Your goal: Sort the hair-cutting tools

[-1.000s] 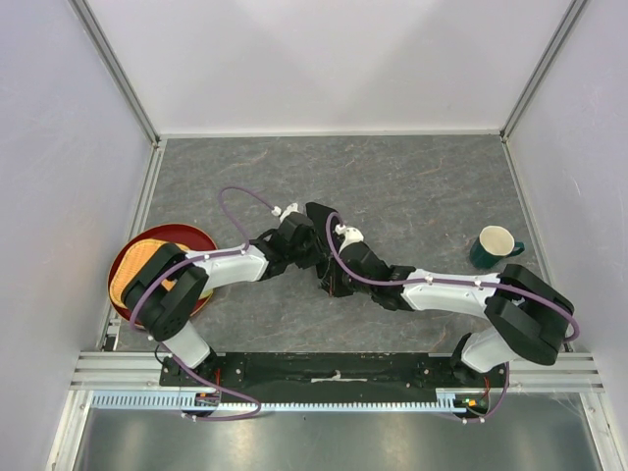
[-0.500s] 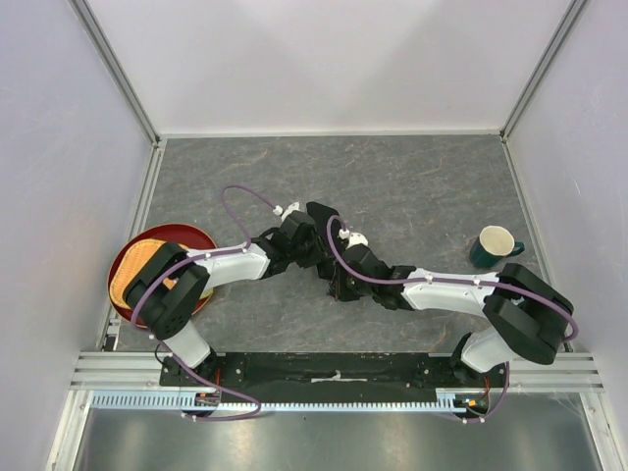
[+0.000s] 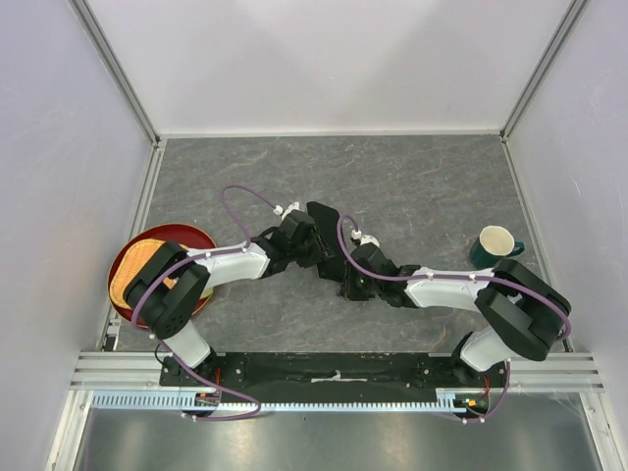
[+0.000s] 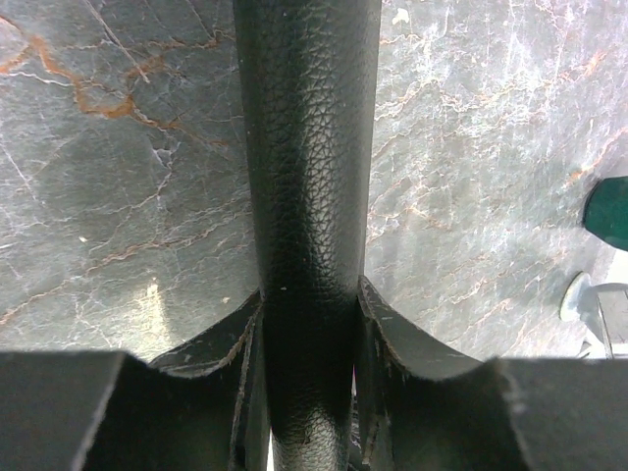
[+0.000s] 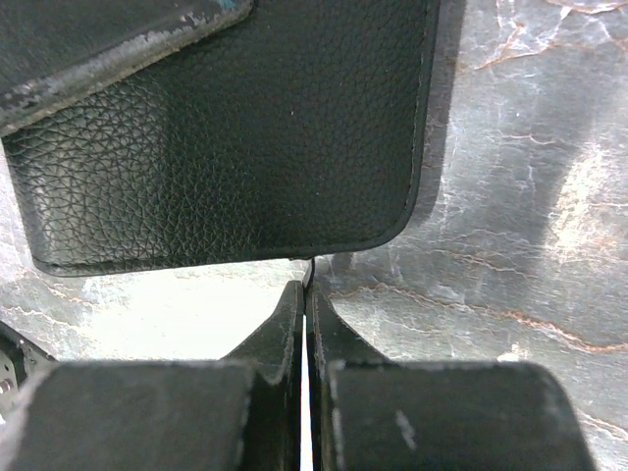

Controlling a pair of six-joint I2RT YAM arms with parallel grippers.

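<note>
The black leather folding case [image 3: 322, 218] lies mid-table between both arms. My left gripper [image 3: 312, 245] is shut on it; in the left wrist view the case's rounded folded edge [image 4: 309, 147] runs straight up from between the jaws [image 4: 309, 304]. My right gripper [image 3: 341, 271] is shut at the case's near edge. In the right wrist view its jaws [image 5: 306, 289] pinch a thin black tab just below the case's flat side [image 5: 245, 128]. The scissors and combs are hidden from every view.
A red plate [image 3: 191, 235] with a yellow-orange item on it sits at the left edge under the left arm. A pale cup with a dark green outside [image 3: 496, 243] stands at the right, and its green side shows in the left wrist view [image 4: 613, 211]. The floor is grey marbled.
The right arm's wrist has drawn slightly right and toward the near edge, staying shut at the case's edge. The left arm and case have barely moved.
</note>
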